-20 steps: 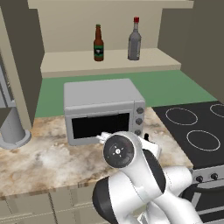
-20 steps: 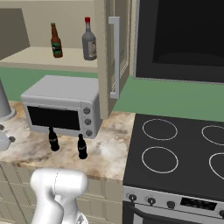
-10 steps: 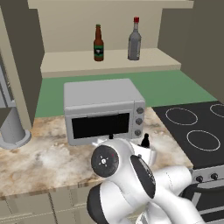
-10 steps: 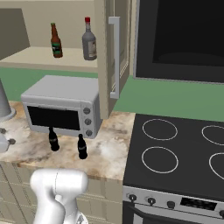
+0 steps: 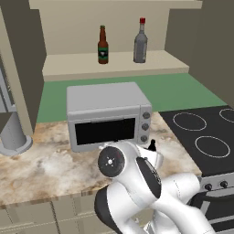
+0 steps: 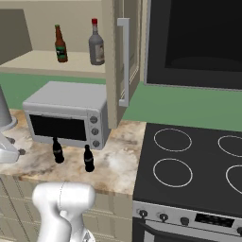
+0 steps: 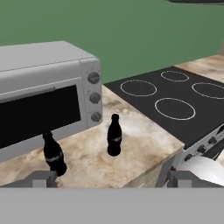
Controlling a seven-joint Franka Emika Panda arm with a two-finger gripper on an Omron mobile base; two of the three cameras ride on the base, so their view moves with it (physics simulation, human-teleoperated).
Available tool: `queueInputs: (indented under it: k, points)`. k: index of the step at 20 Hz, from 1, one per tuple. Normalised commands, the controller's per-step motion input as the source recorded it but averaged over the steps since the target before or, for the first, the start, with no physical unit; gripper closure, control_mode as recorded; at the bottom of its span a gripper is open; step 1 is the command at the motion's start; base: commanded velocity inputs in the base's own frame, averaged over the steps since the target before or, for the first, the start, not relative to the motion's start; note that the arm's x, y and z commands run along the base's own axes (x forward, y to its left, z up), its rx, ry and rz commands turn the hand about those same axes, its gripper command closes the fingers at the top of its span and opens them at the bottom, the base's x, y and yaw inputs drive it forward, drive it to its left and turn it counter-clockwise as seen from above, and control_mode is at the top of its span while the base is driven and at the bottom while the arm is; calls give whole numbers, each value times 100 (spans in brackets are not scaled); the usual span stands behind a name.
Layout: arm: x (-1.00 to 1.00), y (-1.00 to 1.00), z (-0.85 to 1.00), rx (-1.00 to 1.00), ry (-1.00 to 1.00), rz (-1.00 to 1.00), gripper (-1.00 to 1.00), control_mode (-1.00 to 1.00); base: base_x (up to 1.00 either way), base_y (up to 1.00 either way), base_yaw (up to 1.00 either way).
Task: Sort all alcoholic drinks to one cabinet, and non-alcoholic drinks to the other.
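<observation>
since the earlier frames my arm had swung lower and left across the left base view; bottles unmoved. gripper (image 7: pixel 109 181): fingertips wide apart, holding nothing. item: two cola bottles (image 7: pixel 114 135) (image 7: pixel 54 154) upright on the marble counter (image 6: pixel 118 160), just before the toaster oven (image 6: pixel 66 113), apart from each other. item: beer bottle (image 5: pixel 103 45) and grey red-capped bottle (image 5: pixel 140 41) upright on the open cabinet shelf (image 5: pixel 114 64) above. stove (image 6: pixel 198 165) to the right; my arm hid most of both colas in the left view.
</observation>
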Motion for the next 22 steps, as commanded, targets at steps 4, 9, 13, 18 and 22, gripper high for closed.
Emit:
queueInputs:
  k: [4, 9, 13, 18, 22]
  points:
    - [9, 0, -24, -5, -2, 0, -100, -100, 0, 0, 0]
    - [15, 0, -22, -6, -4, 0, -100, -100, 0, 0, 0]
    - [18, 0, -20, -5, -2, -1, -100, -100, 0, 0, 0]
    - [15, 0, -23, -4, 0, -1, -100, -100, 0, 0, 0]
    - [17, -1, -22, -1, 0, 0, -100, -100, 0, 0, 0]
